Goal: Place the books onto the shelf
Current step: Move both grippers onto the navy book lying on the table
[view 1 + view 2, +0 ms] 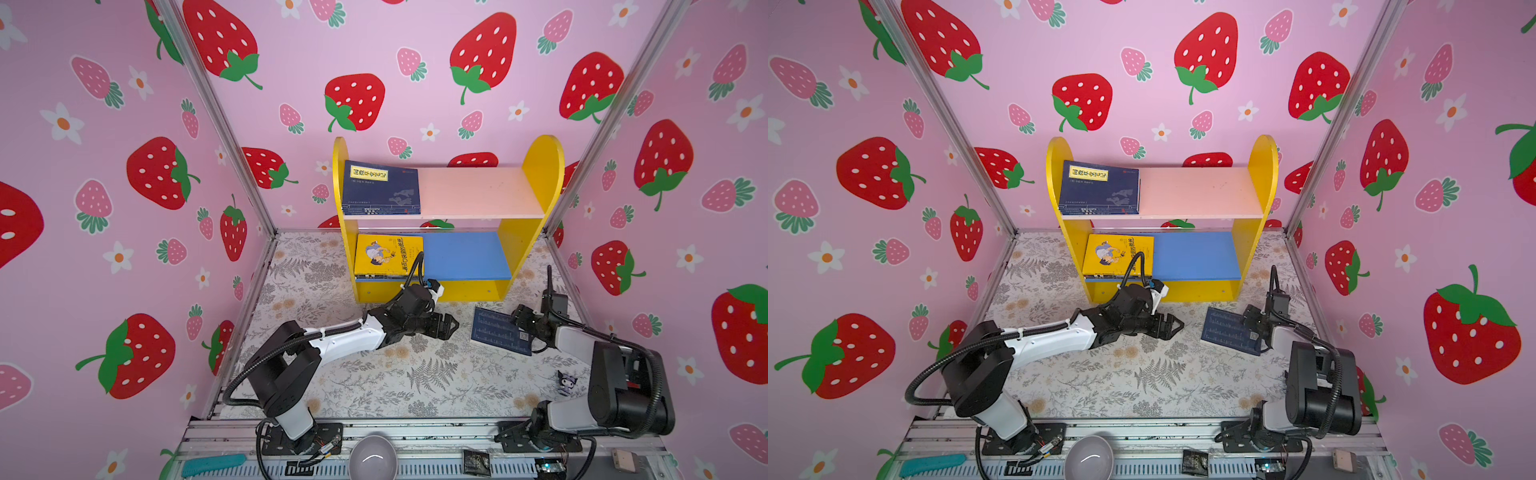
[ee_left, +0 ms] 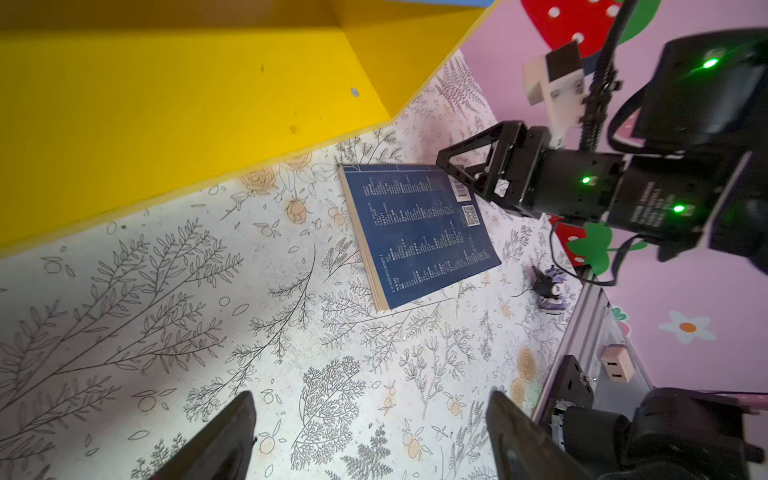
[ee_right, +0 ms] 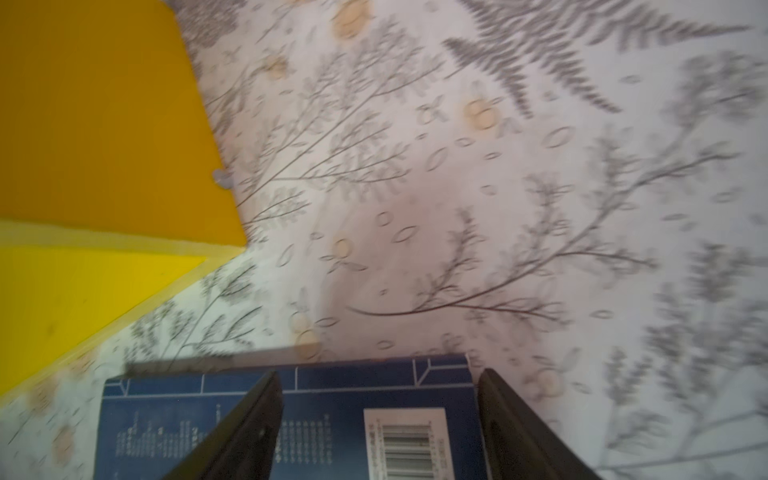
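Books are mostly shelved: a stack of navy blue paperbacks (image 1: 380, 187) lies flat at the left end of the pale pink upper board (image 1: 469, 191) of the small wooden shelf with yellow round-topped sides (image 1: 540, 166), and a bright yellow cartoon-cover paperback (image 1: 386, 253) tops a second pile on the blue lower board (image 1: 465, 253). One thin navy blue paperback (image 1: 500, 332) lies back cover up on the floral-printed tabletop (image 1: 415, 374), just in front of the shelf's right side. The right pincer (image 3: 380, 374) sits at its barcode corner, jaws apart and clamped on nothing that shows. The left pincer (image 2: 372, 395) hangs nearby, jaws apart and empty. The likely trouble is the grasp: a thin book lying flat offers little edge to bite, so closing jaws may skid over the cover, shove it along, or catch only the cover and let the pages fan open. A corner hold would let it droop and strike a board's front edge going in. Both arms are close together and could clash.
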